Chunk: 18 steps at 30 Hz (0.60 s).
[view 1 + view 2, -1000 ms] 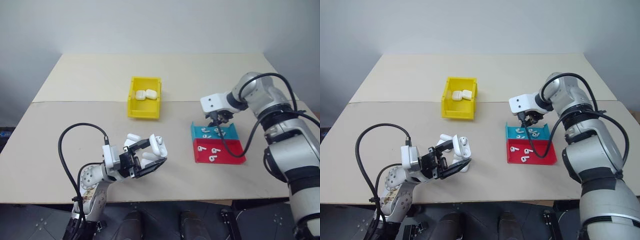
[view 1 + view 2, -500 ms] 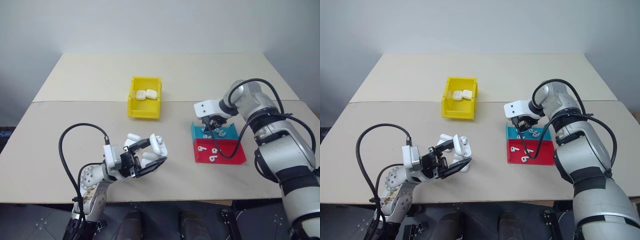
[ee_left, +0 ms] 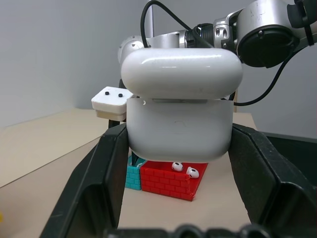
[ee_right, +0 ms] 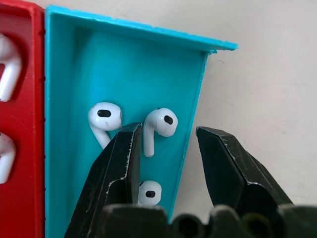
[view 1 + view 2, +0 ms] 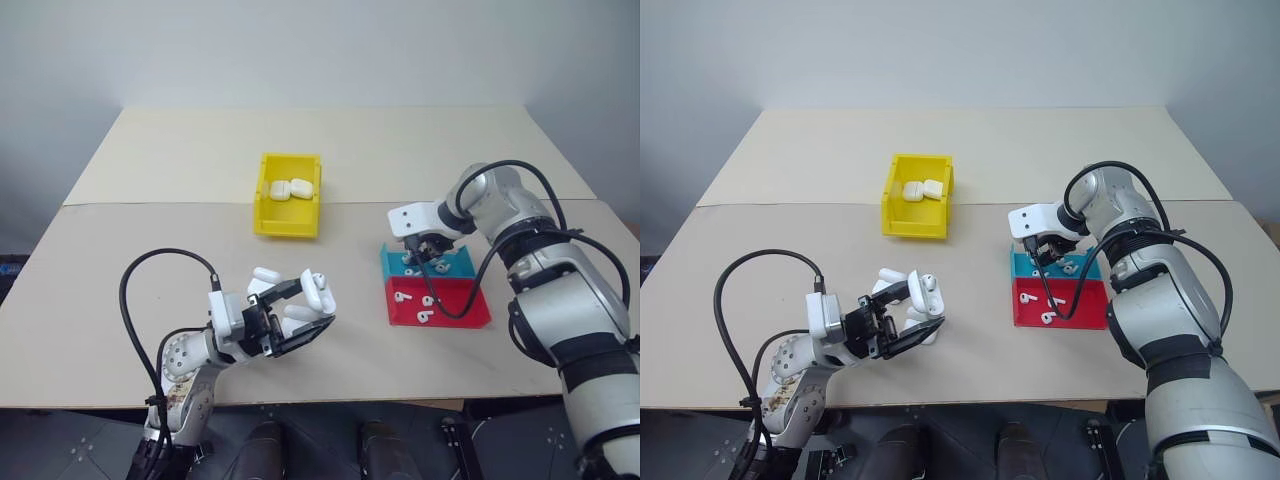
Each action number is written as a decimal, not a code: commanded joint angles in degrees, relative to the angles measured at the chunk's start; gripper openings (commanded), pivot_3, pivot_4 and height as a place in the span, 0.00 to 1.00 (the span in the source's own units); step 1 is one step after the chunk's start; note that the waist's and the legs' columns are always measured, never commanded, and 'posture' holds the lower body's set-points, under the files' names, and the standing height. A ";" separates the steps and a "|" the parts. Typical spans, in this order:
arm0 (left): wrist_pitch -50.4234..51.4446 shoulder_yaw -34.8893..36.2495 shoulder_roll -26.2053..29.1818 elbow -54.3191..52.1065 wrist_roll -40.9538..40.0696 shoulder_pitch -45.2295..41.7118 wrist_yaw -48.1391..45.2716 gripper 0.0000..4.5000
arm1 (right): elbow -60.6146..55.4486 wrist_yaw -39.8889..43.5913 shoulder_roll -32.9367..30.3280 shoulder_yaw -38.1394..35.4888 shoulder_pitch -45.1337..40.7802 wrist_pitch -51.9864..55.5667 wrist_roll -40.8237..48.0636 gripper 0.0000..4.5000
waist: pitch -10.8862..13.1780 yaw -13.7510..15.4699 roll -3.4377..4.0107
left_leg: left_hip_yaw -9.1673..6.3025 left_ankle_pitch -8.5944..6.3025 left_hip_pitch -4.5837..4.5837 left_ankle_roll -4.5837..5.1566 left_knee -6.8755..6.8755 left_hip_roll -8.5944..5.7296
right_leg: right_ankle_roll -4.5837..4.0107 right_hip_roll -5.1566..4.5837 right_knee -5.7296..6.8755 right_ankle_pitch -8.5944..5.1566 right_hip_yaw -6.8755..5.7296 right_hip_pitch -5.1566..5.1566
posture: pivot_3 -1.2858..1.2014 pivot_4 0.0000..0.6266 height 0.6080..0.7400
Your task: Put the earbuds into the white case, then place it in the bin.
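Near front edge, left gripper (image 5: 305,312) clamps the white case (image 5: 318,290) upright, lid ajar on top, long axis across fingers. Further right, right gripper (image 4: 166,148) w/ jaws part open points down over earbuds (image 4: 159,124) in blue tray (image 5: 462,266); stems lie lengthwise. Yellow bin (image 5: 264,205) farthest back.

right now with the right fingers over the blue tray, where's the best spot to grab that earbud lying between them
Probably the stem. The earbud lies flat in the blue tray, its round head pointing away from the right gripper and its thin straight stem running back into the gap. Come straight down from above, one finger on each side of the stem; the tray wall close by leaves little room for any sideways approach.
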 commanded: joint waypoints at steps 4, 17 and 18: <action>-1.33 -0.25 0.08 -2.36 -0.24 -0.34 0.27 0.61 | 0.15 -0.63 0.20 -0.49 0.35 0.90 -0.42 0.49 | 0.00 0.00 0.00 | 0.00 0.00 0.00 0.00 0.00 0.00 | 0.00 0.00 0.01 0.00 0.00 0.00 | 0.52 0.24 1.00; -1.44 -0.34 0.09 -2.26 -0.09 -0.34 0.65 0.61 | 0.33 -0.64 0.89 -0.81 0.47 1.16 -0.51 0.49 | 0.00 -0.06 0.00 | 0.00 0.01 0.04 -0.01 0.00 0.00 | 0.00 0.00 0.05 0.00 0.01 0.01 | 0.52 0.24 1.00; -1.51 -0.36 0.07 -2.23 -0.06 -0.31 0.64 0.61 | 0.36 -0.98 0.95 -0.91 0.50 1.14 -0.46 0.49 | 0.00 -0.06 0.00 | 0.00 0.01 0.04 -0.01 0.00 0.00 | 0.00 0.00 0.05 0.00 0.01 0.01 | 0.52 0.24 1.00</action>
